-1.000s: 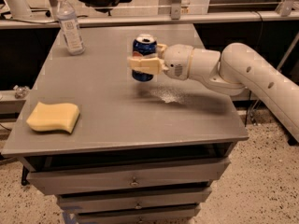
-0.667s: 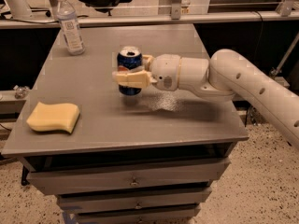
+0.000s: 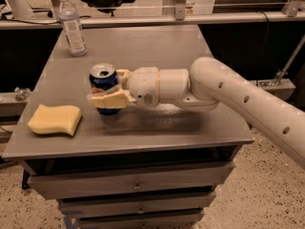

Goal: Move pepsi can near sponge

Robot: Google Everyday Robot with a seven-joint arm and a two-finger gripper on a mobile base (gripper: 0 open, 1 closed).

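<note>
Grey and matte, the flat table top (image 3: 157, 42) sits over a stack of grey drawers (image 3: 136, 185). At its left front corner lies the pale yellow, wavy-edged slab of sponge (image 3: 53, 119). Behind that, at the far left corner, a clear plastic water bottle (image 3: 71, 24) stands upright. Near the sponge but apart from it is the dark-blue pepsi can (image 3: 102, 78), upright, silver top showing. The pale yellow two-finger gripper (image 3: 106, 87) is clamped on it, one finger on the near side and one behind. Whether the can's base touches the top, I cannot tell. From there the thick white arm (image 3: 238, 94) runs off right, above speckled stone floor (image 3: 271, 190).
</note>
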